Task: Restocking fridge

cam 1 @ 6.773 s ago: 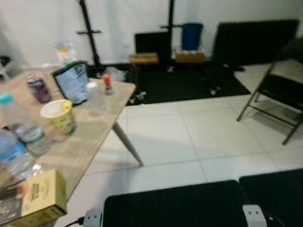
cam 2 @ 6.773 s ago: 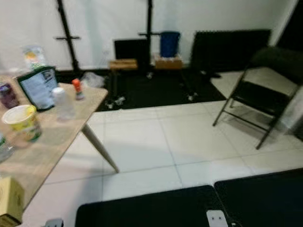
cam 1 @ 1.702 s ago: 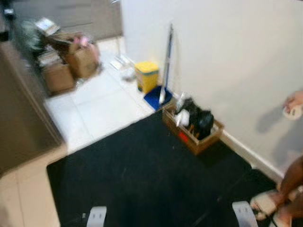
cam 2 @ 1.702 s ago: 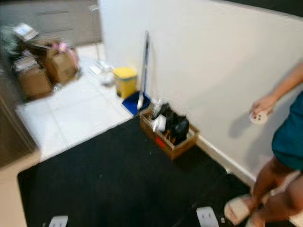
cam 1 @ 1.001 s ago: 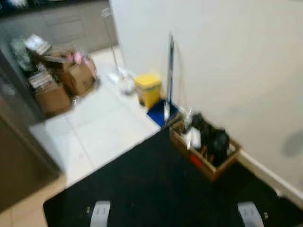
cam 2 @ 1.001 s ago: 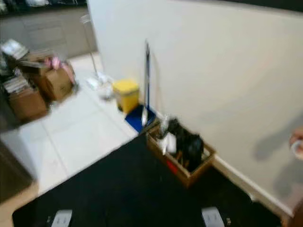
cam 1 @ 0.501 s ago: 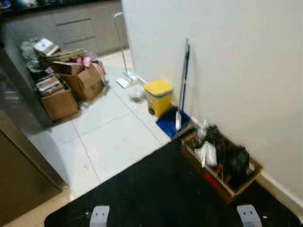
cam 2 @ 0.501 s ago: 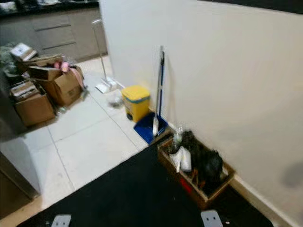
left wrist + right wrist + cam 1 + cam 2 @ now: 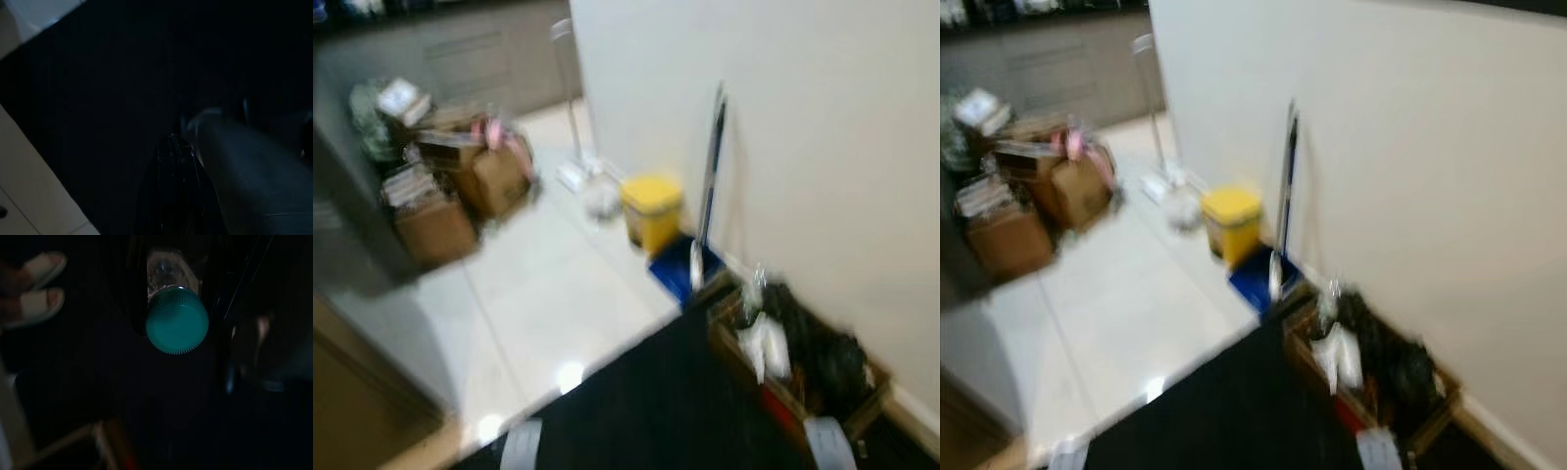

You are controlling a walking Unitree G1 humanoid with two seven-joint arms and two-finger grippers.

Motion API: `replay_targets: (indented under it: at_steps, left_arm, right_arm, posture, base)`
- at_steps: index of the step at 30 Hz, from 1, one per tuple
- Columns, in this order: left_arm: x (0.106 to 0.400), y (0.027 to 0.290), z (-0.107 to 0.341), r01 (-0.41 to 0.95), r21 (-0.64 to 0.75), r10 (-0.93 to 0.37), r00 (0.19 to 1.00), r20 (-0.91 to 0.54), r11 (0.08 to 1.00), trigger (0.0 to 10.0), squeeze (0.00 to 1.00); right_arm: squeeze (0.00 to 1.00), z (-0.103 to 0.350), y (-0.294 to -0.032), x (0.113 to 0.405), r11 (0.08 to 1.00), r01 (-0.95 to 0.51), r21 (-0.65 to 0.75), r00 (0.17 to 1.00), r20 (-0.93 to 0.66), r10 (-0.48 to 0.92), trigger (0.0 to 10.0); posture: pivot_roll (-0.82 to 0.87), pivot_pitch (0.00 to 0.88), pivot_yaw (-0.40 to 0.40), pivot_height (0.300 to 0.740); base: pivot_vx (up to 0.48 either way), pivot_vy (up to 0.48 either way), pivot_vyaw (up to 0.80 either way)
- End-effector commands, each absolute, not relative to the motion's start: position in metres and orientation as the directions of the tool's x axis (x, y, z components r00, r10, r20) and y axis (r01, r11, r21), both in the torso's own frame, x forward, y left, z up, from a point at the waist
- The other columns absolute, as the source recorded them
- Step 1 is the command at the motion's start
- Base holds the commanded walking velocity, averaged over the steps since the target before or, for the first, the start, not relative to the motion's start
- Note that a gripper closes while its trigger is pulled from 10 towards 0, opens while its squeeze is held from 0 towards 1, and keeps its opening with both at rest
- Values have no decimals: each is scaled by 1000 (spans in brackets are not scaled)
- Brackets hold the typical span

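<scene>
In the right wrist view, a clear water bottle (image 9: pixel 166 269) with a teal cap (image 9: pixel 177 320) sits between the black fingers of my right gripper (image 9: pixel 176 293), which is shut on it above a black mat. My left gripper (image 9: pixel 183 142) hangs in deep shade over the same black mat, a dim outline. A tall grey steel appliance face (image 9: pixel 347 245) stands at the left edge of the blurred eye views.
Cardboard boxes (image 9: pixel 460 186) are piled at the back left on white tiles (image 9: pixel 548 304). A yellow bin (image 9: pixel 651 206), a blue dustpan (image 9: pixel 675 269) and a mop handle (image 9: pixel 710 166) stand by the white wall. A wooden crate (image 9: pixel 798 362) borders the black mat (image 9: pixel 1234 421). A person's sandalled feet (image 9: pixel 34 289) are close.
The whole eye picture has shifted and blurred, so the camera is moving. The crate and bin now lie further right and lower in the picture. The person has left the eye views.
</scene>
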State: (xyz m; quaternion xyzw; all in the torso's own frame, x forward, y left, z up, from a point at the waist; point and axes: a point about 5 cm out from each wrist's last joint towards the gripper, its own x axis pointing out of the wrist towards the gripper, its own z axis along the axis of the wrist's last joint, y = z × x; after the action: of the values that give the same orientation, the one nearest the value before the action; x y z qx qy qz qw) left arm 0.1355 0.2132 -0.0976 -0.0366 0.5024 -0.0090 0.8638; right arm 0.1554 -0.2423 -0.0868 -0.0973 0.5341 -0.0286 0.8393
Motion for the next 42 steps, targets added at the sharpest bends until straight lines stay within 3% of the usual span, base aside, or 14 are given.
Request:
replay_targets:
  at_steps: [1, 15, 27, 42]
  left_arm:
    - [130, 214, -99, -33, -74, -49, 479, -876, 997, 10000, 0]
    - [131, 214, -99, -33, -76, -51, 481, -875, 997, 10000, 0]
    - [131, 213, -99, -39, -77, -49, 479, -876, 996, 10000, 0]
    - [131, 214, -99, -46, -89, -56, 479, -876, 995, 10000, 0]
  right_arm:
    - [0, -90, -239, 151, 981, -53, -185, 417, -897, -146, 10000]
    - [0, -90, -238, 150, 977, -117, -180, 413, -903, -117, 10000]
    - [0, -92, -235, 147, 978, -143, -154, 403, -911, -85, 10000]
    - [0, -92, -236, 145, 975, -170, -146, 397, -915, -68, 10000]
  posture:
    - [-37, 0, 1, 740]
    - [-41, 0, 1, 740]
    - [-41, 0, -2, 740]
    - [-47, 0, -3, 740]
  base:
    - [375, 0, 0]
    - [376, 0, 57]
    - [366, 0, 777]
    - [0, 0, 777]
